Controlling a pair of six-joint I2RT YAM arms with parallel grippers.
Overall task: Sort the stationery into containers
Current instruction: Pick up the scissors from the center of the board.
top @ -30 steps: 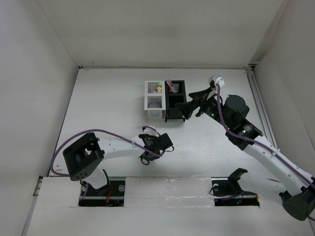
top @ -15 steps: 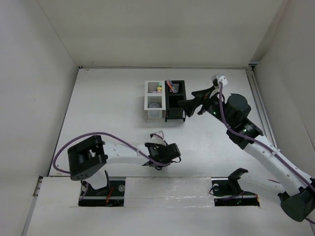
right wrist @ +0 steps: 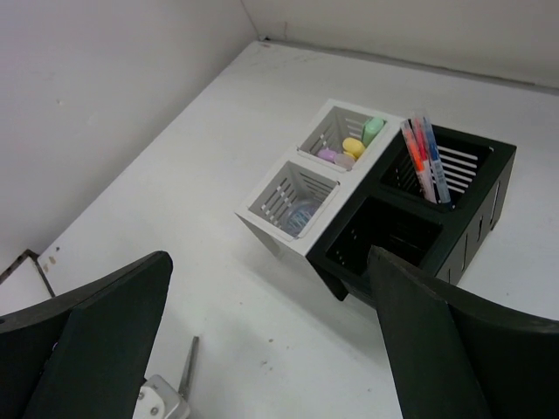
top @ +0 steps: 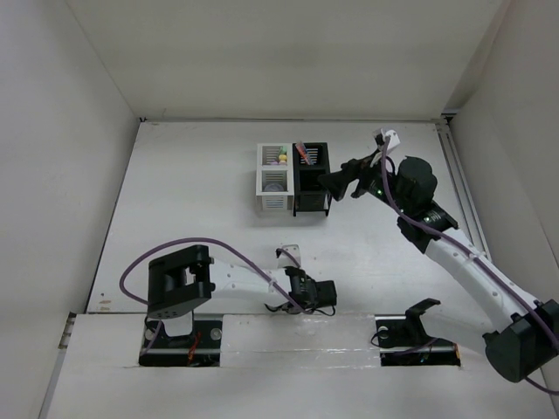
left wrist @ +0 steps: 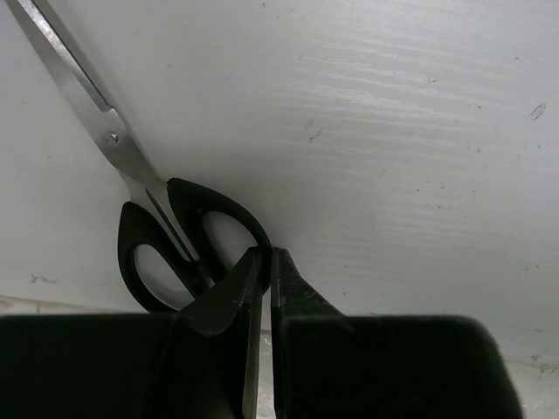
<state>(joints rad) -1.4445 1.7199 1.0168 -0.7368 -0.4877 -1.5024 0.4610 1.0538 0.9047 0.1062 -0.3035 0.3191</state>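
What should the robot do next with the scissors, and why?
Probably lift them a little. The left gripper seems shut on the rim of the scissors' black handle, and they lie flat on the table, far from the black organizer, whose near compartment looks empty. Raising them first should let the arm carry them over without dragging.

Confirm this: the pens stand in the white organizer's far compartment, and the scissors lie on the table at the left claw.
Wrong organizer: the pens stand in the black organizer's far compartment, as the right wrist view shows. The rest holds.
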